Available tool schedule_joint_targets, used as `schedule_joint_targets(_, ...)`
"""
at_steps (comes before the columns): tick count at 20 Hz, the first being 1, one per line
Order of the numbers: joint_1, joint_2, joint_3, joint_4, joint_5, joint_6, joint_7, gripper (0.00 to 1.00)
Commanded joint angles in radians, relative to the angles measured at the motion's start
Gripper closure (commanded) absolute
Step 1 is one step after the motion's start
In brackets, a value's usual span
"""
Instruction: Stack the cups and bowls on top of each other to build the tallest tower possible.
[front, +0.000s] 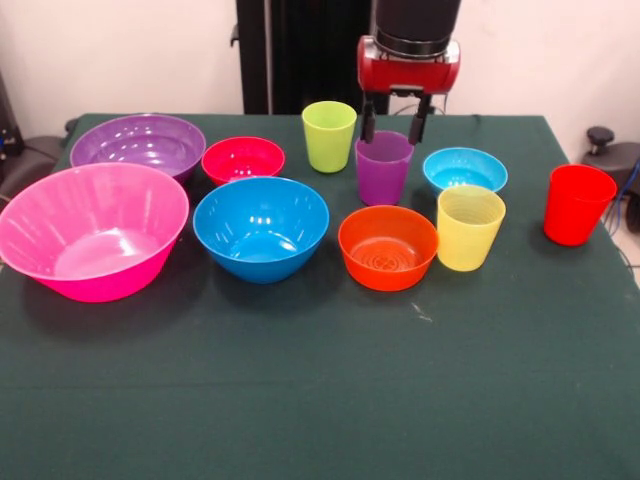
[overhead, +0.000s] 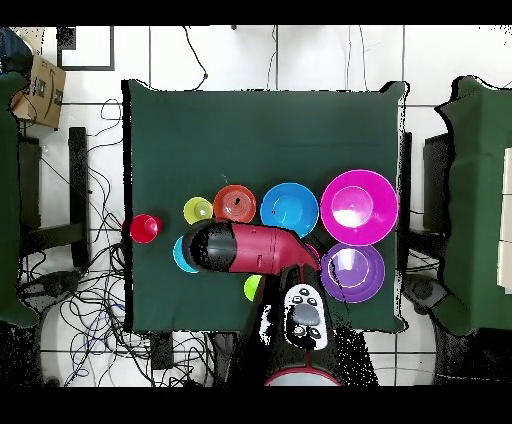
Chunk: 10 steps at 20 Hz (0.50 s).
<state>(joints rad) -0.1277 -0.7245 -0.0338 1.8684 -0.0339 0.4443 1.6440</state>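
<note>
Presently nothing is stacked; every cup and bowl stands apart on the green table. The purple cup stands at centre, between the lime green cup on its left and the light blue bowl on its right. It is judged light, thin-walled, smooth and somewhat slippery; grip across the rim, one finger inside, moderate force. The gripper hangs open at cup-rim width; its fingertips hover above the purple cup, holding nothing; contact cannot be confirmed.
</note>
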Motion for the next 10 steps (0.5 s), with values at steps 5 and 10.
schedule_joint_targets(5, -0.013, 0.112, 0.071, -0.107, -0.08, 0.03, 0.007, 0.0)
schedule_joint_targets(10, -0.009, 0.128, 0.064, -0.13, -0.082, 0.031, 0.008, 0.0)
